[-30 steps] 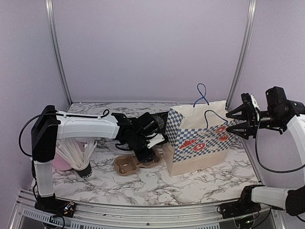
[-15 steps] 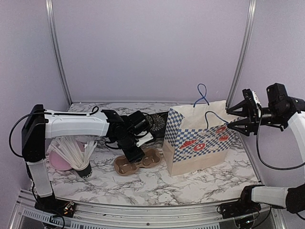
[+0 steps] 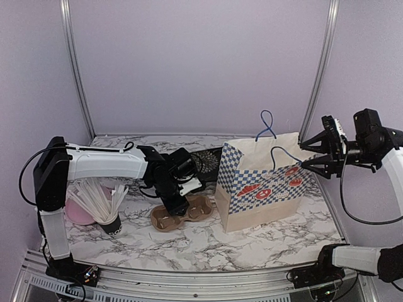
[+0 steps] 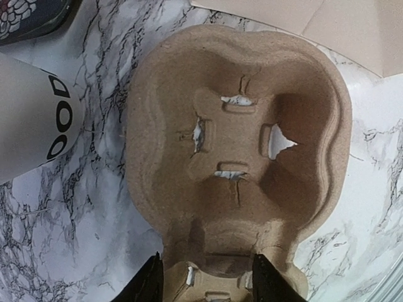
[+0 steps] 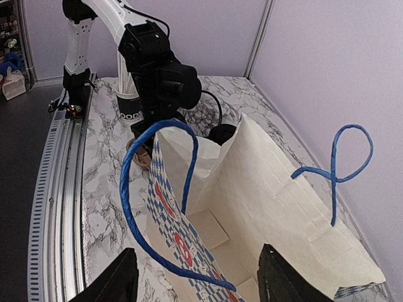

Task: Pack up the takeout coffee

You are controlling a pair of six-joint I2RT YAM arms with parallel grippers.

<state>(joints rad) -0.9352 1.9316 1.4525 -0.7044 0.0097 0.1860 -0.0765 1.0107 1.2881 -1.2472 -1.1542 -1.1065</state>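
Your left fingers (image 4: 146, 286) sit part-spread over the cardboard tray (image 4: 157, 189); cannot tell whether they grip it. One white paper cup (image 4: 28, 119) stands just beside the tray, at its 9 o'clock in the wrist view. Your right fingers (image 5: 119, 280) stand wide at the checkered bag's (image 3: 264, 182) 3 o'clock, with the blue handle (image 5: 126, 189) between them.

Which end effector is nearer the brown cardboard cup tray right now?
Left. The left end effector is right above the cup tray; the right end effector is beyond the paper bag.
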